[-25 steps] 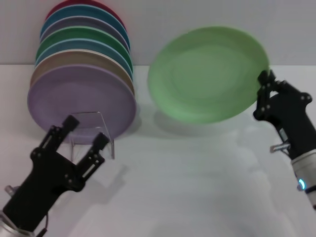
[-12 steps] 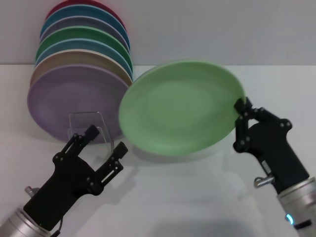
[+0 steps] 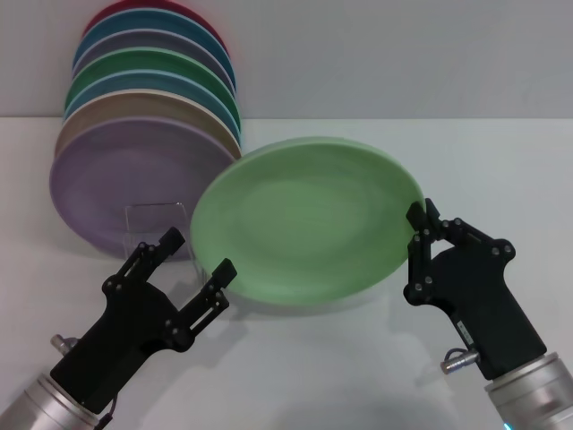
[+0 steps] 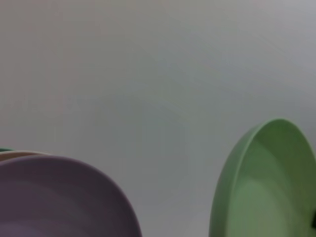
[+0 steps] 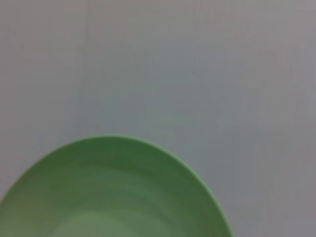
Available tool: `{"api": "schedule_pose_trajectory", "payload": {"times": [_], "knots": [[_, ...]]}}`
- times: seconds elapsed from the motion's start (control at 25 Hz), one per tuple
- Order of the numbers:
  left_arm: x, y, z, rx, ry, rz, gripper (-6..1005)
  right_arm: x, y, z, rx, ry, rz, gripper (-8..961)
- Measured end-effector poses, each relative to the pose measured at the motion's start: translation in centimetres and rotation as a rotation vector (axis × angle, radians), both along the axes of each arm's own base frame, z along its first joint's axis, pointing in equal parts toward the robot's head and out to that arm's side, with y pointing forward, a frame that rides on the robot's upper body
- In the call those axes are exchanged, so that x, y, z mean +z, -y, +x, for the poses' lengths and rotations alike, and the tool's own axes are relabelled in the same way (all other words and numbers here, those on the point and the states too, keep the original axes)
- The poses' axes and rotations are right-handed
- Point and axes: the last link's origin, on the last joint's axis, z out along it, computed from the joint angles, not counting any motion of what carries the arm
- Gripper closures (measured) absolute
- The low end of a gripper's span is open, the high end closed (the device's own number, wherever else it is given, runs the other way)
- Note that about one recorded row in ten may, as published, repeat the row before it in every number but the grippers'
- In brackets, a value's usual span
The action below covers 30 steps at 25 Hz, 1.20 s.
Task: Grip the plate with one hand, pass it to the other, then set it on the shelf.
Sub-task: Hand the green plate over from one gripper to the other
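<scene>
The round, shallow, matte mint-green plate (image 3: 309,219) hangs tilted above the white counter (image 3: 358,376), pinched at one rim by the right claw (image 3: 421,235). Its opposite rim lies just beside the left claw (image 3: 194,254), whose fingers are spread and aimed at that edge, the nearer taker for the handover. Beyond the plate, the small clear acrylic and wire shelf (image 3: 159,224) carries a lilac plate (image 3: 134,184) and a row of coloured plates (image 3: 152,85), close enough to be bumped.
</scene>
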Motion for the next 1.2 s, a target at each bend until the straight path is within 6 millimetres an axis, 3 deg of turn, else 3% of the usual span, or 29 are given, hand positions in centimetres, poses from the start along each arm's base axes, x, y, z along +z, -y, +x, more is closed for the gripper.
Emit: {"api": "schedule_pose_trajectory", "payload": {"times": [1.2], "knots": [[-0.2,-0.9,-0.4,0.057,-0.022,0.01,197,-1.1,3.7,-4.1,-0.041,0.359,0.234,936]]}}
